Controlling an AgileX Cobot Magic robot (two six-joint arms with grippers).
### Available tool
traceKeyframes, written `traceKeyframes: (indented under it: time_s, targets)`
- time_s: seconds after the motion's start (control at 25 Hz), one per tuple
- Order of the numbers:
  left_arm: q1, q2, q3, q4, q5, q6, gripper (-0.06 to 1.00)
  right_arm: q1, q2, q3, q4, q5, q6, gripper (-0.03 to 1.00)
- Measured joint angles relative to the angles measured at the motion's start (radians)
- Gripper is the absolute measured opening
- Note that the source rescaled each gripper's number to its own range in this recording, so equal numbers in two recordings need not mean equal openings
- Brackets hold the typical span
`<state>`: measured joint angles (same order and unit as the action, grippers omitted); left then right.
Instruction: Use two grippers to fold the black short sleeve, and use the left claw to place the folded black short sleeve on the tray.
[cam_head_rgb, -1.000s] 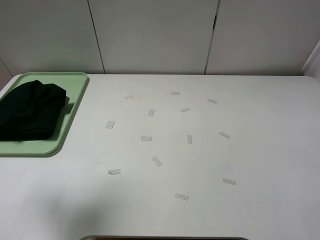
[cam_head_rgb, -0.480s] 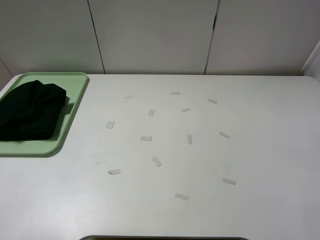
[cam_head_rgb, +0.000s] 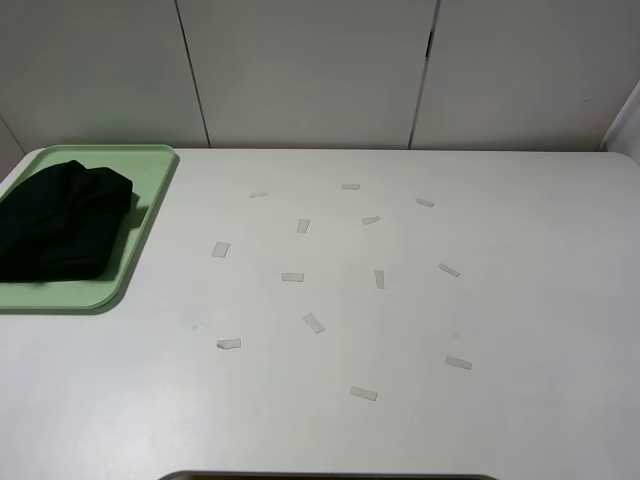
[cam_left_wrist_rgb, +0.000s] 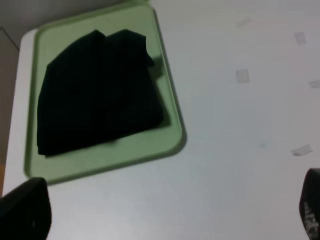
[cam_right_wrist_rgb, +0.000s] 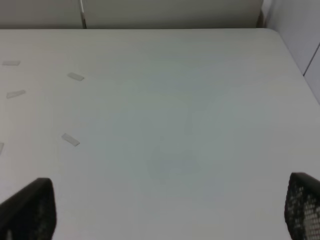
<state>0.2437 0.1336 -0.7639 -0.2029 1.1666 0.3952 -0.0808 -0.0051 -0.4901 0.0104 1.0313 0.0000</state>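
The folded black soft-fabric short sleeve (cam_head_rgb: 55, 222) lies inside the flat rectangular light-green plastic tray (cam_head_rgb: 150, 215) at about ten o'clock on the white surface (cam_head_rgb: 400, 330). The left gripper (cam_left_wrist_rgb: 165, 220) and right gripper (cam_right_wrist_rgb: 165, 215) both stand wide apart and hold nothing. Little looks left to fail: the bundle's edge at three o'clock rides high, so loose folds could slump toward the rim, and a low sweep by the left gripper could snag it.
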Motion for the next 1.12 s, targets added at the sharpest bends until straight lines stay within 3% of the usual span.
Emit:
traceKeyframes:
  time_s: [0.28,0.6,1.12]
  targets:
    - [-0.112,-0.103,0.104,0.108,-0.002,-0.169,1.0,0.0,0.0,0.0,0.0,0.0,0.0,1.0]
    - [-0.224,-0.138,0.26,0.142,-0.093,-0.267,1.0,0.0,0.0,0.0,0.0,0.0,0.0,1.0]
    - [-0.239,-0.141,0.268,0.148,-0.1,-0.282,1.0,0.0,0.0,0.0,0.0,0.0,0.0,1.0]
